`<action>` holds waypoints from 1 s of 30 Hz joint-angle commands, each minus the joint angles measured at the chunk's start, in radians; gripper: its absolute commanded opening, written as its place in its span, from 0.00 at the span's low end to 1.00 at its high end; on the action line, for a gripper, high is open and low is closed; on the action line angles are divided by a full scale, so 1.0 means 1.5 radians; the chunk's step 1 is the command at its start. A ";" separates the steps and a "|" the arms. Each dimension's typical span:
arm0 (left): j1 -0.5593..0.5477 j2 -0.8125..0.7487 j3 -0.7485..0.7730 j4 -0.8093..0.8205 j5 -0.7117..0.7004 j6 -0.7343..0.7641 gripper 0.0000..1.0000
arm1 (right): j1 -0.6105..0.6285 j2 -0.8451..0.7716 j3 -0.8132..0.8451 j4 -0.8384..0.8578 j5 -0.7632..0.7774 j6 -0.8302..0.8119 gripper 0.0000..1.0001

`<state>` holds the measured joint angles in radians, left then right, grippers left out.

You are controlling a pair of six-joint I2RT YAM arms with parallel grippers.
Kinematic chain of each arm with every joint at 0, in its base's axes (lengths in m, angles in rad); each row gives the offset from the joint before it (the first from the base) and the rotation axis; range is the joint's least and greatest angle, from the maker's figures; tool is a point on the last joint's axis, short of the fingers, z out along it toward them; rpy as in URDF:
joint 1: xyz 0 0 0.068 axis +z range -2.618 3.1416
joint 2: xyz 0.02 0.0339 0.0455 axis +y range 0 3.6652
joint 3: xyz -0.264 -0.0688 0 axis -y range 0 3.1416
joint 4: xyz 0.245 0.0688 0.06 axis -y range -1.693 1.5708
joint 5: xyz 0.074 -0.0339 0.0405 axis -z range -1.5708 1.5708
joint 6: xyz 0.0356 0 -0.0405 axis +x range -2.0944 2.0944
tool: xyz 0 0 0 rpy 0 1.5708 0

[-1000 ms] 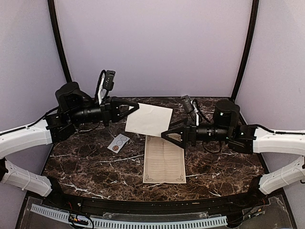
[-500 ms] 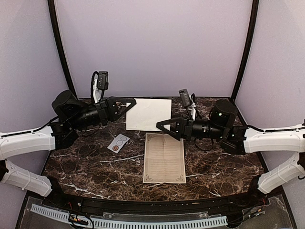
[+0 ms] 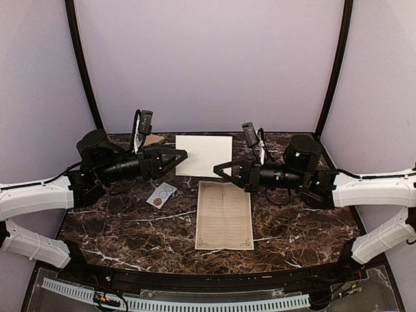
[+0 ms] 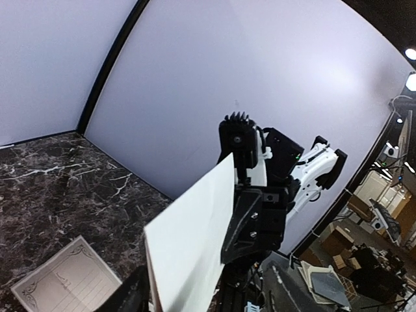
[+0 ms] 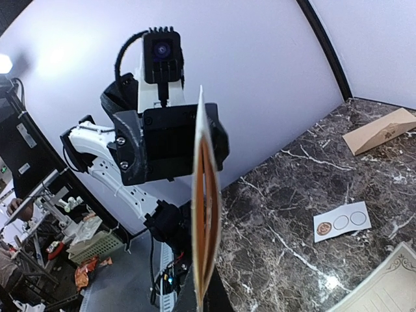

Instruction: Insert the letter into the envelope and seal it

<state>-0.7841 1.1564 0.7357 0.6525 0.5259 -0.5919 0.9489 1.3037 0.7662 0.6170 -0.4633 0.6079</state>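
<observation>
White envelope [image 3: 203,155] aloft (corner-held), right fingers [image 3: 227,171] pinching

White sticker card [image 3: 161,194] (one circle filled), dark marble table [image 3: 117,221]

You're looking at a counter [image 3: 130,221] of glossy dark marble with white veins. The envelope [image 3: 203,155] and the letter [image 3: 224,214] are smooth matt paper; the paper at the back is dull tan kraft. Your left claw [image 3: 184,155] and right claw [image 3: 218,170] are matt black plastic, and the arm shells [image 3: 32,195] are smooth white.
</observation>
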 commanded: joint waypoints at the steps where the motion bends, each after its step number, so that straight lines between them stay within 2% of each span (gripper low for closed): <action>1: 0.009 -0.062 0.005 -0.143 -0.054 0.072 0.64 | -0.005 -0.018 0.054 -0.155 0.021 -0.076 0.00; 4: 0.027 -0.086 0.023 -0.235 -0.089 0.108 0.73 | -0.011 -0.010 0.085 -0.267 0.015 -0.118 0.00; 8: 0.039 -0.092 0.077 -0.337 -0.105 0.182 0.79 | -0.013 0.010 0.113 -0.359 -0.025 -0.150 0.00; 14: 0.034 -0.009 0.161 -0.468 -0.002 0.276 0.81 | -0.006 0.058 0.149 -0.430 -0.108 -0.179 0.00; 19: -0.007 0.055 0.179 -0.484 0.068 0.311 0.81 | 0.005 0.096 0.188 -0.485 -0.136 -0.213 0.00; 24: -0.017 0.090 0.194 -0.481 0.119 0.324 0.81 | 0.008 0.118 0.213 -0.526 -0.135 -0.238 0.00; 26: -0.019 0.104 0.201 -0.493 0.125 0.331 0.74 | 0.007 0.122 0.217 -0.528 -0.137 -0.242 0.00; 27: -0.020 0.109 0.204 -0.500 0.125 0.334 0.65 | 0.007 0.123 0.218 -0.530 -0.139 -0.243 0.00; 28: -0.020 0.115 0.205 -0.503 0.123 0.335 0.61 | 0.008 0.124 0.220 -0.531 -0.140 -0.245 0.00; 30: -0.021 0.122 0.208 -0.506 0.120 0.335 0.39 | 0.008 0.124 0.222 -0.531 -0.143 -0.248 0.00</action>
<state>-0.8101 1.3270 1.0130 -0.0765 0.6697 -0.1253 0.9512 1.4796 1.0672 -0.1699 -0.6525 0.2657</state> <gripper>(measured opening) 0.577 0.004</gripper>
